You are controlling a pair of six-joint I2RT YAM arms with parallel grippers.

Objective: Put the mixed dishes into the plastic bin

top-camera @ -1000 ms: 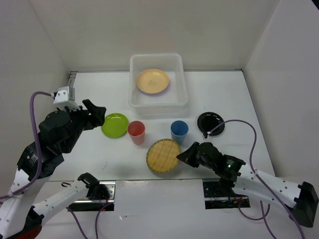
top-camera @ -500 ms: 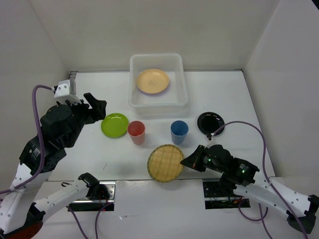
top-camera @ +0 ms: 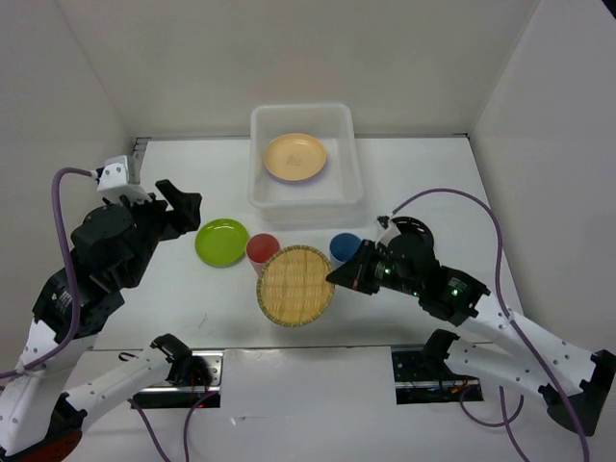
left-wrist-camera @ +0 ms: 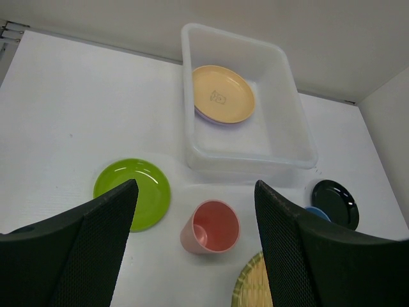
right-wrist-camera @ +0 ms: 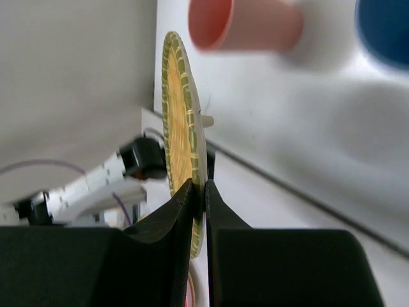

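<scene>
wrist view alone shows right pincer [right-wrist-camera: 199, 187] clamping the wicker plate [right-wrist-camera: 180, 121] edge-on; left pincer [left-wrist-camera: 195, 187] gapes wide.

The white table [top-camera: 433, 183] carries a translucent white rectangular plastic bin [top-camera: 308, 207] at the back. In front of the bin sit a round lime green plate [top-camera: 222, 242], a coral-red cup [top-camera: 256, 246], a blue cup [top-camera: 342, 246] and, rightmost, a glossy black plate [left-wrist-camera: 333, 203].
</scene>
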